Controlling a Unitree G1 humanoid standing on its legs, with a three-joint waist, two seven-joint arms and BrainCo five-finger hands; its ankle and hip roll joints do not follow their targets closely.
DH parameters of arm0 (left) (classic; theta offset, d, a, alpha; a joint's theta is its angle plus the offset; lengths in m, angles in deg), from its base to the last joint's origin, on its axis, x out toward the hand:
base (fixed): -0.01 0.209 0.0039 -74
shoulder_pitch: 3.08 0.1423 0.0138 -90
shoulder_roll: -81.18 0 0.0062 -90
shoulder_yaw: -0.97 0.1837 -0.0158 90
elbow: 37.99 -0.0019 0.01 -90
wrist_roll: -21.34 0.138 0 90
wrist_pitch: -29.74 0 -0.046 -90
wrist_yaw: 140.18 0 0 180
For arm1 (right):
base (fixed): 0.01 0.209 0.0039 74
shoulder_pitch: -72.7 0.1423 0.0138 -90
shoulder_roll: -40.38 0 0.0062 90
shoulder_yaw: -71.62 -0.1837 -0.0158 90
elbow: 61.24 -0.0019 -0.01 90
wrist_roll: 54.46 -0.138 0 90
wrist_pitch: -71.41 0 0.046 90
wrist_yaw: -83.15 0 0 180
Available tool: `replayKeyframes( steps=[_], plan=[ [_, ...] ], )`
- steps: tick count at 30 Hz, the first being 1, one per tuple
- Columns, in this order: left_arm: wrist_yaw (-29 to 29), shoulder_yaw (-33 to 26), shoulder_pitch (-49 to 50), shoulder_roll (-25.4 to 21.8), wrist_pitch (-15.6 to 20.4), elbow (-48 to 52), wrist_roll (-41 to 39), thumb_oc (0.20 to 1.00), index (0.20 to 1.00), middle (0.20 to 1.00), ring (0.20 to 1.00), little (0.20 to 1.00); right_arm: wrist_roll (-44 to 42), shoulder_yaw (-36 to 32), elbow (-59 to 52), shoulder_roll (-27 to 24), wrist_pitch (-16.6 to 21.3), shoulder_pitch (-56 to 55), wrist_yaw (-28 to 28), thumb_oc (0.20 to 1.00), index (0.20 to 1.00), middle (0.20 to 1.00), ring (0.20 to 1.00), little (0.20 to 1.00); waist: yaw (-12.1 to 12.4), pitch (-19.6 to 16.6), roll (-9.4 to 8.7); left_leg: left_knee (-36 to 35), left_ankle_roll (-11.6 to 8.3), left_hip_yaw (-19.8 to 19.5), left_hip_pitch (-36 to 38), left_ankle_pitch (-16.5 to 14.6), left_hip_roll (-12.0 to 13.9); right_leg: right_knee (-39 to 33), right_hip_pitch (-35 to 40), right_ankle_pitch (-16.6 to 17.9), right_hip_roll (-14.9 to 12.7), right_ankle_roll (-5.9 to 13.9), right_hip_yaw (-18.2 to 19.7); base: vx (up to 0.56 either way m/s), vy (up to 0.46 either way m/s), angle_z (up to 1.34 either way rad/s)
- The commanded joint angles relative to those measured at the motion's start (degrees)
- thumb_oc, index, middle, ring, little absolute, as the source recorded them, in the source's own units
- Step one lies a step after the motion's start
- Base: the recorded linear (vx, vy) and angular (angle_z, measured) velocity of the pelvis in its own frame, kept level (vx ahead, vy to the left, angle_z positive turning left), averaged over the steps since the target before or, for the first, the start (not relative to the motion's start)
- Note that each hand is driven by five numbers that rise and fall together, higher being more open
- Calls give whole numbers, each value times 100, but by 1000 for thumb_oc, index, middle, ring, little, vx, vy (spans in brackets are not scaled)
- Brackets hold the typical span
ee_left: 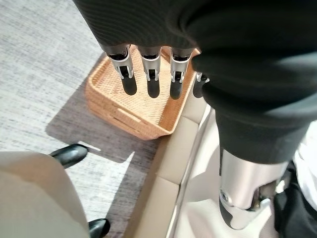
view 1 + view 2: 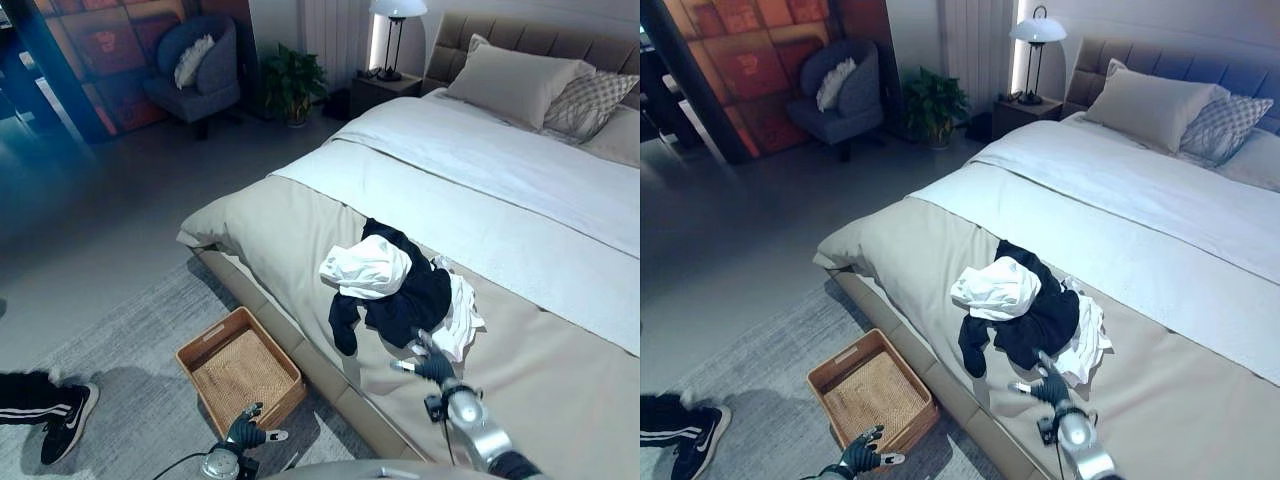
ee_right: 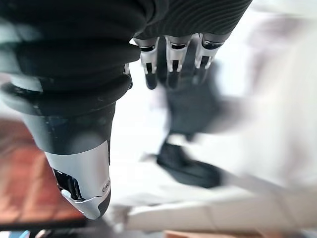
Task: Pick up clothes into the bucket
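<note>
Clothes [image 2: 392, 290], a dark garment under white pieces, lie heaped on the bed [image 2: 560, 400] some way in from the edge, off to the side of the wicker basket [image 2: 240, 372] on the rug. The right hand [image 2: 432, 364], fingers spread and empty, reaches toward the heap; the left hand [image 2: 245, 431] hangs relaxed, fingers straight, near the basket, likely ready to steady it.

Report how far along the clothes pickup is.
Nothing is done yet: the wicker basket on the rug holds no clothes. In hand: the right hand, fingers open, is at the near edge of the pile on the bed, holding nothing. The left hand hangs open by the basket. Left: the white garment, the dark garment and the white cloth under it.
</note>
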Motion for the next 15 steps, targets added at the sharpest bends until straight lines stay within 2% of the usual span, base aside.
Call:
replayKeyframes(
  steps=[1, 4, 9, 15],
  plan=[
    [-113, 201, -154, 84, 125, -203, -112, 1000, 1000, 1000, 1000, 1000, 240, -2, -642, -126, 325, 617, 140, 1000, 1000, 1000, 1000, 1000, 37, 343, -293, 385, 125, -165, -202, -382, -205, 530, -284, -15, -543, 473, -153, -27, 16, 5],
    [-219, 251, -254, 72, 155, -159, -151, 1000, 1000, 1000, 1000, 1000, 553, -64, -1111, -293, 395, 1011, 427, 1000, 1000, 1000, 1000, 1000, 83, 489, -284, 429, 140, -236, -395, -344, -227, 648, -475, -30, -575, 469, -194, -70, 22, 4],
    [-533, 399, -537, 46, 241, 16, -276, 1000, 1000, 1000, 1000, 1000, 1510, -184, -1372, -544, 312, 1955, 1418, 1000, 1000, 1000, 1000, 1000, 198, 819, -237, 592, 174, -369, -851, -281, -284, 922, -901, -54, -656, 462, -281, -85, 20, 13],
    [-881, 636, -969, -44, 350, 491, -594, 1000, 1000, 1000, 1000, 1000, 2815, 240, -881, -1183, -205, 3625, 2310, 1000, 1000, 1000, 1000, 1000, 389, 1452, -132, 1344, 242, -527, -1725, -369, -448, 1669, -1745, -169, -848, 379, -189, -128, 42, 8]
  ],
)
